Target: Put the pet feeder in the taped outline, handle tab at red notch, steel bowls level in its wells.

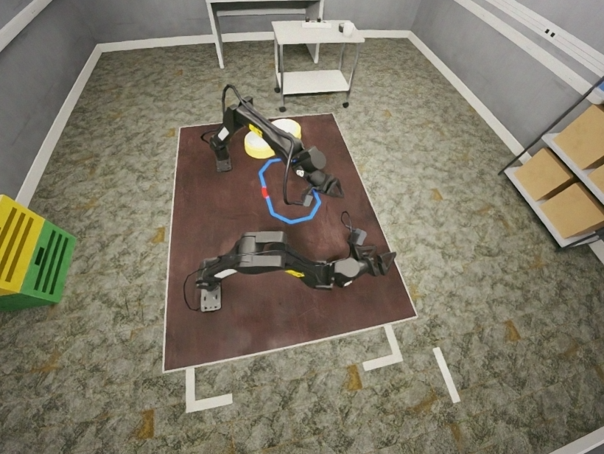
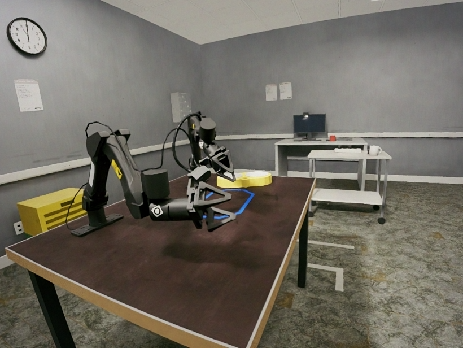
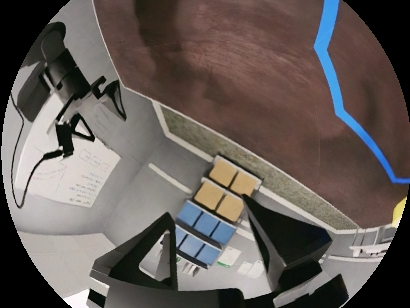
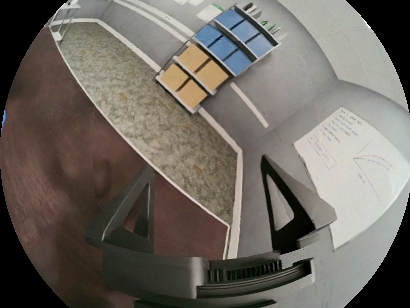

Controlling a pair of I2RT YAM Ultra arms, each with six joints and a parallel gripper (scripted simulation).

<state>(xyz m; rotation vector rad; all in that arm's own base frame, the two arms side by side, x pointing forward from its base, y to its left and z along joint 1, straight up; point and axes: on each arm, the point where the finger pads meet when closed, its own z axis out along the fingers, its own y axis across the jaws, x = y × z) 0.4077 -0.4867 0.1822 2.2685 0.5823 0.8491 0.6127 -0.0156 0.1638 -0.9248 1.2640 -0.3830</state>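
The yellow pet feeder lies at the far end of the table, partly hidden behind the left arm; a pale bowl shows in it in the exterior view. The blue taped outline with its red notch is empty. My left gripper hovers above the outline's right side, fingers partly drawn in but apart, with nothing between them. My right gripper is open and empty near the table's right edge.
A white cart and a desk stand beyond the table's far end. A shelf with cardboard boxes is to the right. A yellow and green crate sits on the floor at the left.
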